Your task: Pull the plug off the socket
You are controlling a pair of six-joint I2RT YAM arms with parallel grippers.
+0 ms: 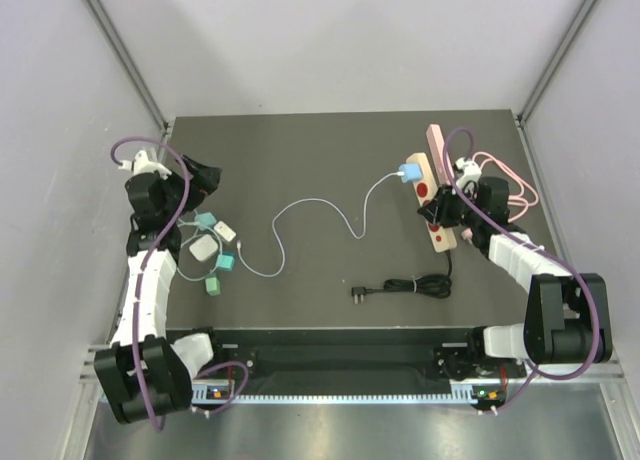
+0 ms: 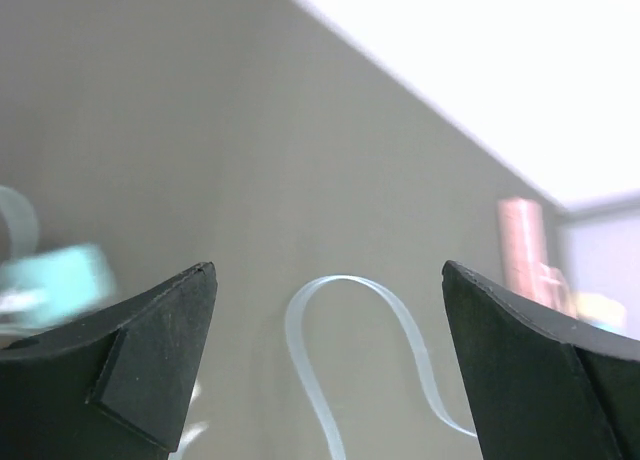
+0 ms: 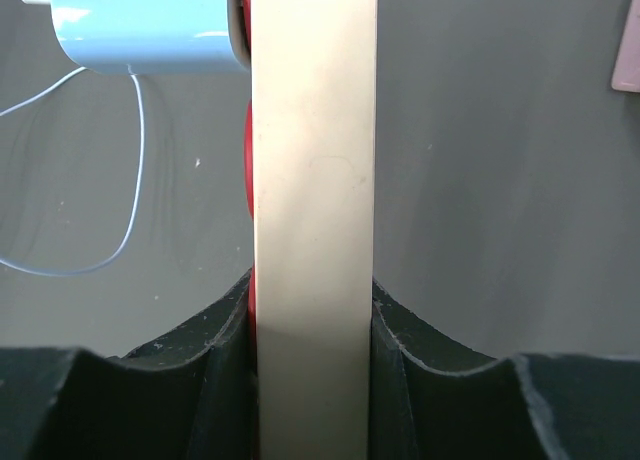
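left end effector [image 2: 327, 305]: spread | pale cable [image 2: 340, 280]: looped on table below fingertips

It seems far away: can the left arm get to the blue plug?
Likely yes: the left gripper is open and only a thin cable lies between it and the blue plug in the power strip.

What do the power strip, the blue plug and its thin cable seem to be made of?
Power strip: probably hard plastic, cream, smooth and matte, with faint scuffs on its flat face. Blue plug: probably moulded plastic, slightly glossy, with rounded edges and soft highlights. Cable: thin and pale, likely a flexible plastic sheath, since it lies in loose curves.
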